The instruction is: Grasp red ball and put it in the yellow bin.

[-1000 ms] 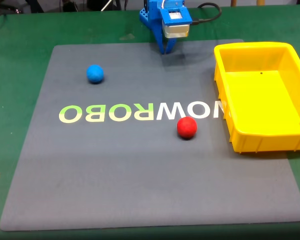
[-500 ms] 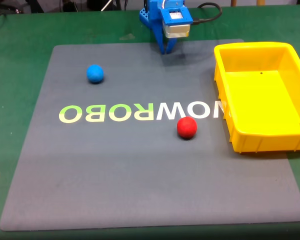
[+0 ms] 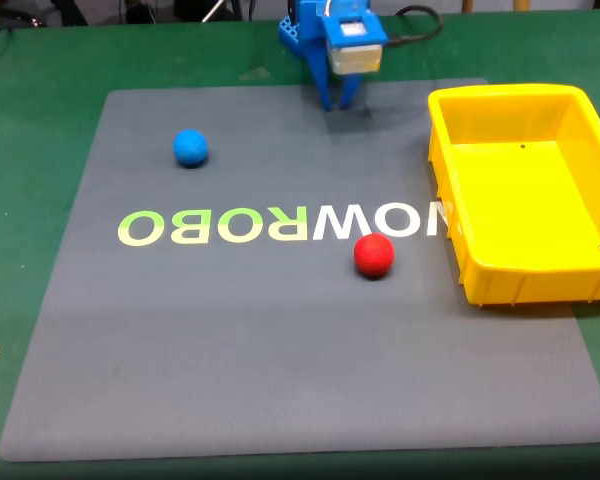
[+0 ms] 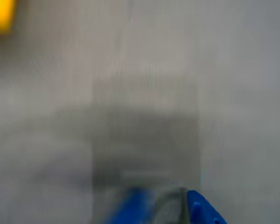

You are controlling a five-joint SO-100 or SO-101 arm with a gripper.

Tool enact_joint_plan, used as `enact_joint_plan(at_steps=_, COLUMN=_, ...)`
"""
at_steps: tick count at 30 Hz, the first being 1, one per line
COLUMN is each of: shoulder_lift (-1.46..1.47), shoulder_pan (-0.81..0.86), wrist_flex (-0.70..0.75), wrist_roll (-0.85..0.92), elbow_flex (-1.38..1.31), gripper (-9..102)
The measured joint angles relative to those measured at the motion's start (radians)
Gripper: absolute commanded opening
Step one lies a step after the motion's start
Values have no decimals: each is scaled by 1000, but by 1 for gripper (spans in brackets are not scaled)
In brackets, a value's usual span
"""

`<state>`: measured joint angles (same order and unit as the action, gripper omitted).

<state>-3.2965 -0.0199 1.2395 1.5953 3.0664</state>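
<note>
Surface: a green tabletop [image 3: 40, 60] carries a grey mat [image 3: 280, 350] printed with pale letters that read upside down in the fixed view.
Red ball: the red ball [image 3: 374, 255] lies free on the mat just below the letters, near the yellow bin [image 3: 525, 280] but apart from its left wall.
Arm: the blue gripper [image 3: 338, 98] hangs at the far edge of the mat, well apart from the ball; its jaws stand slightly apart and hold nothing.
Risk, wrong target: the blue ball [image 3: 190, 148] is about the same size and sits well to the left; a reach that way would take the wrong ball.
Risk, rolling: a round ball on a flat mat would probably roll off if one fingertip touches first.
Risk, bin wall: a low carry could knock the ball against the raised wall.
Hard to see: the wrist view is blurred; blue fingertips [image 4: 203, 210] at the bottom and a yellow patch at top left, probably the bin.
Cut off: the bin's right edge leaves the fixed view.
</note>
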Motion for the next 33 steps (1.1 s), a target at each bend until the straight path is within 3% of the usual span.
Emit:
enact_joint_plan(at_steps=8, shoulder_lift=341, shoulder_pan=18, wrist_flex=-492, wrist_roll=-3, elbow_flex=-153, gripper=38)
enact_joint_plan(at_steps=16, shoulder_lift=954, shoulder_pan=35, wrist_flex=-727, wrist_roll=-8, elbow_flex=-577, gripper=39)
enact_joint_plan(at_steps=24, shoulder_lift=1534, shoulder_pan=66, wrist_flex=-818, wrist_roll=-3, elbow_flex=-1034, gripper=41)
enact_joint_plan(at_steps=33, shoulder_lift=1901, shoulder_pan=64, wrist_flex=-839, wrist_roll=2, elbow_flex=-1322, gripper=41)
